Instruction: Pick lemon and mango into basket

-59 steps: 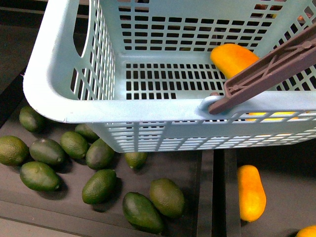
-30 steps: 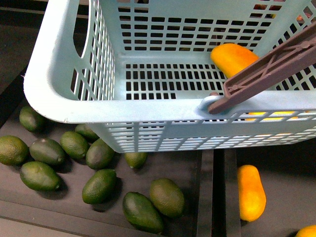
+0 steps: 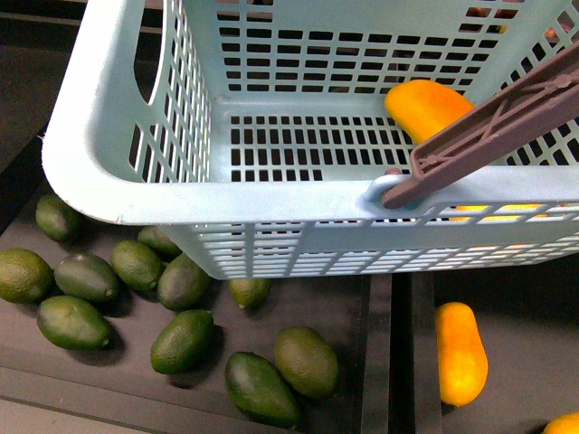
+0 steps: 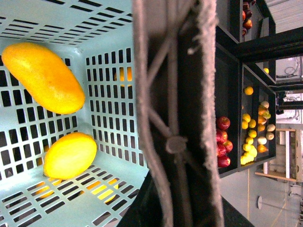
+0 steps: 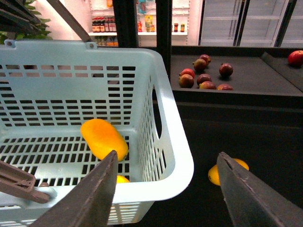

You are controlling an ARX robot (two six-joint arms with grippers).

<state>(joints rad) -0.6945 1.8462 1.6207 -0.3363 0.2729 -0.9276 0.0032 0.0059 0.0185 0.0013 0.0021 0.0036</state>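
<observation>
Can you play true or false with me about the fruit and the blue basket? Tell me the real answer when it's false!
1. The basket is empty. False: the mango and the lemon lie inside it, as the left wrist view shows.
2. Dark green fruits lie on the black shelf outside the basket. True.
3. The right gripper is squeezing a fruit. False: its jaws stand wide apart with nothing between them.
4. Another long yellow-orange fruit lies outside the basket. True.
5. The red apples are in the basket. False: they sit in a dark shelf bin beyond it.
</observation>
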